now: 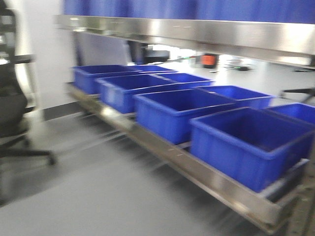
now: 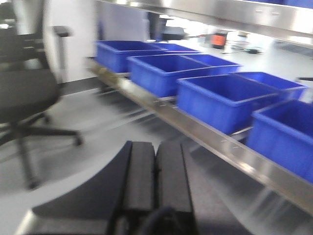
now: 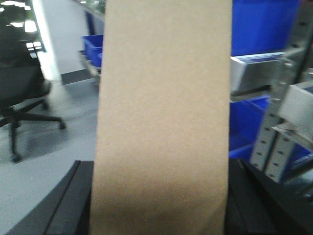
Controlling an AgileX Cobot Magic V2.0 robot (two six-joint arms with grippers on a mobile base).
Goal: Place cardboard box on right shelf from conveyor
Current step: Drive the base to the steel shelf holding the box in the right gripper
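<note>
The cardboard box (image 3: 164, 88), plain tan and tall, fills the middle of the right wrist view. My right gripper (image 3: 159, 166) is shut on it, one black finger (image 3: 73, 200) on each side of its lower part. The right shelf (image 3: 248, 68) shows as a steel rail on perforated grey uprights (image 3: 274, 142), just right of the box. My left gripper (image 2: 156, 146) is shut and holds nothing, hanging above the grey floor in front of the rack. The conveyor is out of view. Every view is blurred.
Several blue plastic bins (image 1: 172, 110) stand in a row on the low steel rack level (image 1: 197, 172). A broad steel rail (image 1: 197, 32) runs above them. A black office chair (image 2: 24, 93) stands on the grey floor (image 1: 88, 187) at the left.
</note>
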